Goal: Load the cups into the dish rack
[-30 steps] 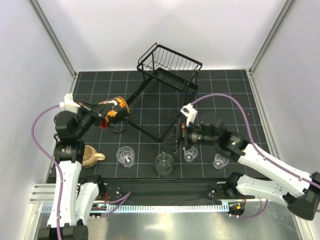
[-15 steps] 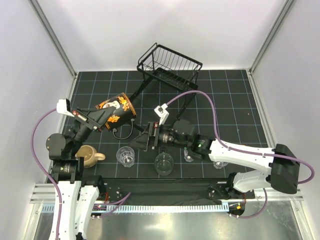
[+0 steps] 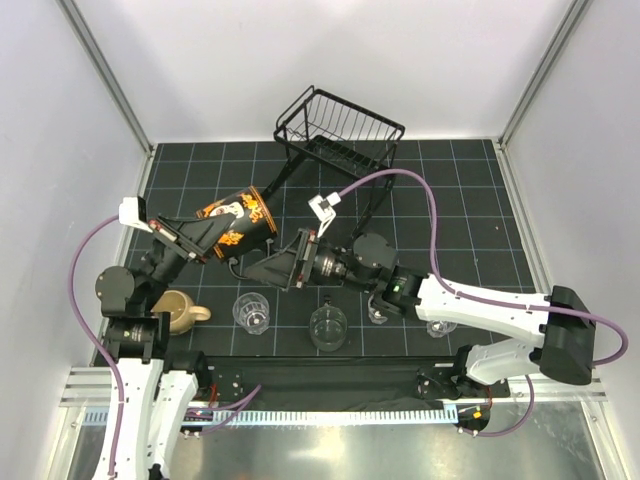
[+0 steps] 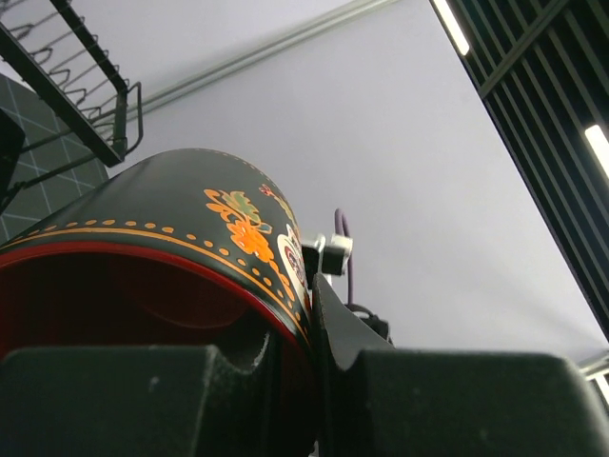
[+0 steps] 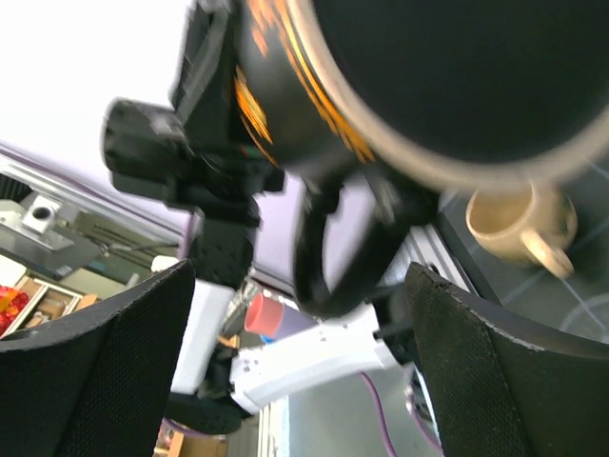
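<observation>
My left gripper (image 3: 203, 236) is shut on the rim of a black mug (image 3: 238, 219) with an orange pattern and a red inside, and holds it on its side above the table. In the left wrist view (image 4: 314, 319) one finger is inside the mug's (image 4: 181, 205) rim and one outside. My right gripper (image 3: 268, 266) is open just right of and below the mug; in its wrist view (image 5: 304, 357) the mug's base (image 5: 466, 67) and handle (image 5: 328, 243) fill the top. The black wire dish rack (image 3: 340, 135) stands at the back and holds no cups.
A beige handled mug (image 3: 181, 311) sits at the front left and also shows in the right wrist view (image 5: 519, 224). Several clear glass tumblers stand along the front: (image 3: 251, 312), (image 3: 328, 328), (image 3: 440, 322). The rack's lower frame (image 3: 300, 262) reaches toward the middle.
My right gripper swung left from the tumblers to just beside the held mug. My left gripper lifted the mug and carried it a little to the right.
</observation>
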Robot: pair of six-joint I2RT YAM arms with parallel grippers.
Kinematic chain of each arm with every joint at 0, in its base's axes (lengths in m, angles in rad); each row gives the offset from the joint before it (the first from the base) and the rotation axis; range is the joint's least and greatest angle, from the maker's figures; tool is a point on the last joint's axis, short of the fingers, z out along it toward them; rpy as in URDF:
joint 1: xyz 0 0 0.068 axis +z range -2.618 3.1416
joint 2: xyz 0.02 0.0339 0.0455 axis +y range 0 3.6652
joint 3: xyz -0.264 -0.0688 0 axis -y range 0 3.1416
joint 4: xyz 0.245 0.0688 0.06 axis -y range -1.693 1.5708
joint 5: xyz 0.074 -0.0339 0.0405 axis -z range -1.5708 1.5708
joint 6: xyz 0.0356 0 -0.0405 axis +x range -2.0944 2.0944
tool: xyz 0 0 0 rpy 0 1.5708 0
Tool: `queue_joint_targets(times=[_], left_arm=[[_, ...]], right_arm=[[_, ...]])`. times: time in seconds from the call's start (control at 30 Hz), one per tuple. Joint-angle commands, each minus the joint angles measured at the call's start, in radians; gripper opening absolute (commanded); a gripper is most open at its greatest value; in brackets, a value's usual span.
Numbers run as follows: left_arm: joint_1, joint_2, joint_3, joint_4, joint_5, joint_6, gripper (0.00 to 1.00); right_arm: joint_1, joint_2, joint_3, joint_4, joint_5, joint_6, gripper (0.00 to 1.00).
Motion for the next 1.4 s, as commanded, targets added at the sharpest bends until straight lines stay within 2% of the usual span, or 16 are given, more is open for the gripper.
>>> queue_joint_targets(times=[0.0,0.2,0.43,0.57,0.67,0.7,0.77,0.87,0.93,1.03,1.07,1.1,1.13,1.2,1.23,1.37], left_arm=[[-0.021,-0.02,0.015,0.224,0.008,-0.061,0.0],[-0.03,-0.023,0.026,0.264,0.016,-0.081,0.0],[-0.045,-0.029,0.026,0.286,0.024,-0.087,0.0],[-0.05,-0.032,0.018,0.29,0.033,-0.087,0.0],[-0.053,-0.034,0.018,0.293,0.044,-0.084,0.0],[-0.054,-0.034,0.017,0.295,0.048,-0.084,0.0],[-0.059,-0.038,0.014,0.293,0.051,-0.073,0.01],[-0.062,-0.047,-0.009,0.293,0.054,-0.072,0.0],[-0.062,-0.051,-0.025,0.273,0.054,-0.07,0.0],[-0.062,-0.067,-0.02,0.156,0.047,-0.023,0.21],[-0.063,-0.073,-0.017,0.113,0.044,0.017,0.35],[-0.062,-0.078,-0.014,0.048,0.039,0.036,0.42],[-0.062,-0.089,-0.013,0.016,0.03,0.057,0.58],[-0.063,-0.093,-0.013,-0.035,0.018,0.1,0.66],[-0.062,-0.095,-0.014,-0.064,0.013,0.109,0.74],[-0.062,-0.095,-0.058,-0.076,0.001,0.12,0.85]], right_arm=[[0.006,0.02,0.096,0.043,0.054,-0.013,0.89],[0.006,0.081,0.179,0.001,0.061,0.008,0.83],[0.006,0.104,0.184,0.0,0.113,0.042,0.62],[0.006,0.116,0.198,-0.006,0.127,0.027,0.58],[0.005,0.124,0.202,-0.011,0.137,0.012,0.46],[0.005,0.124,0.204,-0.014,0.148,0.004,0.37],[0.006,0.124,0.21,-0.025,0.151,-0.018,0.29],[0.006,0.121,0.21,-0.014,0.15,-0.044,0.05],[0.005,0.118,0.21,-0.014,0.151,-0.059,0.04],[0.005,0.09,0.189,-0.022,0.232,-0.097,0.04],[0.005,0.068,0.166,-0.031,0.254,-0.117,0.04],[0.005,0.054,0.156,-0.037,0.28,-0.131,0.04],[0.003,0.043,0.146,-0.037,0.303,-0.145,0.04],[0.002,0.009,0.124,-0.049,0.332,-0.174,0.04],[-0.004,0.001,0.118,-0.048,0.331,-0.177,0.04],[-0.024,-0.038,0.05,0.018,0.332,-0.156,0.04]])
